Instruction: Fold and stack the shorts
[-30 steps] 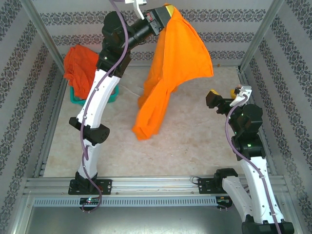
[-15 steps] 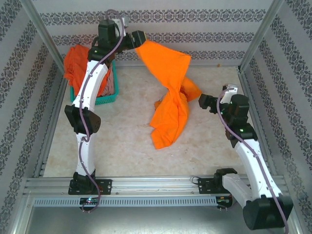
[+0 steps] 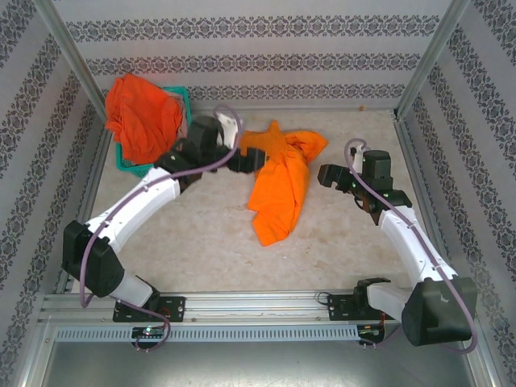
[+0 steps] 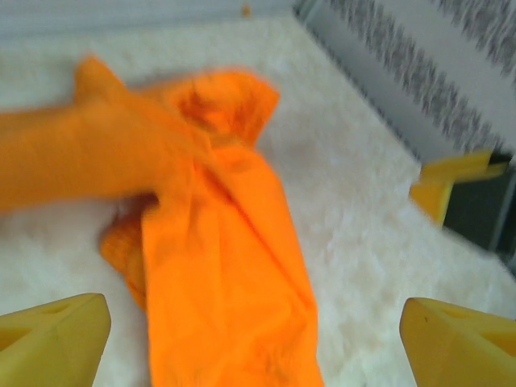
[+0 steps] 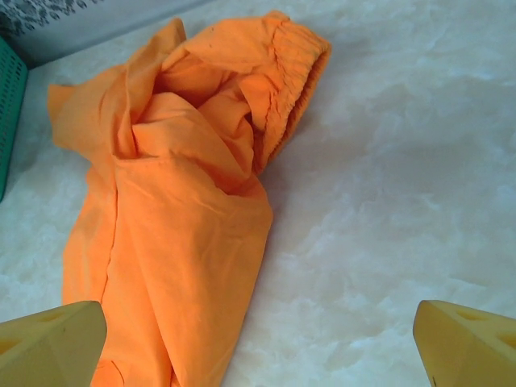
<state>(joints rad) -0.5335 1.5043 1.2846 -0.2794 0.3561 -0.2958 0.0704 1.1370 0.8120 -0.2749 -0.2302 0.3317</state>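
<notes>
Yellow-orange shorts (image 3: pixel 278 189) are laid mid-table as a long crumpled strip: soft thin cloth, creased, with a gathered elastic waistband (image 5: pixel 290 56) bunched at the far end and one leg run toward the near edge. The table (image 3: pixel 201 242) is pale, mottled and flat.

The left gripper (image 3: pixel 251 159) is set just beside the strip's far-left end, jaws spread wide, nothing clamped. The right gripper (image 3: pixel 326 173) is parked to the right of the cloth, apart from it, also fully spread and empty.

Red-orange shorts (image 3: pixel 143 113) are draped in a rumpled heap over the teal mesh basket (image 3: pixel 184 101) in the far-left corner, apart from the strip.

Bare table is left on the near side and either flank of the strip; the waistband end is close to the back wall.
</notes>
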